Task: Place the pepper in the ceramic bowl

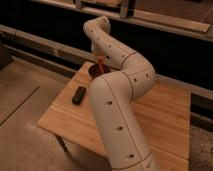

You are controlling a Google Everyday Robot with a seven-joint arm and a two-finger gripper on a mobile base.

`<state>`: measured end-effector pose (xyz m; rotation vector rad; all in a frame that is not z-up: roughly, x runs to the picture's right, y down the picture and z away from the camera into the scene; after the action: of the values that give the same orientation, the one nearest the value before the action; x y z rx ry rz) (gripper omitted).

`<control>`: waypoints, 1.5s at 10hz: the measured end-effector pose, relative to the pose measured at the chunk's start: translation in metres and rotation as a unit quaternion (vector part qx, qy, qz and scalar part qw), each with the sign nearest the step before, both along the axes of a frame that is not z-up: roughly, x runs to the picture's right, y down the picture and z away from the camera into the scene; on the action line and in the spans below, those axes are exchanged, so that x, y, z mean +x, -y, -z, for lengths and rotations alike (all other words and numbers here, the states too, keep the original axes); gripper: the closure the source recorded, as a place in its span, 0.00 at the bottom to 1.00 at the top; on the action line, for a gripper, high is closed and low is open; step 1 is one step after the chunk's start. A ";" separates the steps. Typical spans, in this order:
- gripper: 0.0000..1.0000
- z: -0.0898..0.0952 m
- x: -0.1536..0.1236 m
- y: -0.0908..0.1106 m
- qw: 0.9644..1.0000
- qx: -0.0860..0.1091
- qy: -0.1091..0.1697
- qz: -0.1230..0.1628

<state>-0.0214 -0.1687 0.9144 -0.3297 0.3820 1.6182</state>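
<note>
Gripper hangs over the ceramic bowl at the table's eleven o'clock corner, clamped on the pepper, which dangles just above the bowl. A black block lies at the bowl's seven o'clock.

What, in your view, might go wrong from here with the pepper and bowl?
The gripper hangs just above the ceramic bowl, which sits near the far edge of the table; a bump might shove it off. The arm hides much of the bowl, so the pepper could land outside unnoticed.
</note>
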 end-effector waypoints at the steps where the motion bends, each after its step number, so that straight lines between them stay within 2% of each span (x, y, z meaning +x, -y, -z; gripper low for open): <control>1: 1.00 -0.003 -0.002 -0.003 1.000 -0.004 0.005 -0.002; 6: 1.00 -0.009 -0.003 -0.009 1.000 -0.016 0.014 -0.005; 11: 1.00 -0.011 -0.001 -0.007 1.000 -0.020 0.018 -0.006; 12: 0.97 -0.012 0.000 -0.007 1.000 -0.020 0.019 -0.007; 15: 0.69 -0.012 0.001 -0.006 1.000 -0.021 0.019 -0.006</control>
<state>-0.0207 -0.1629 0.9264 -0.3944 0.3865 1.6161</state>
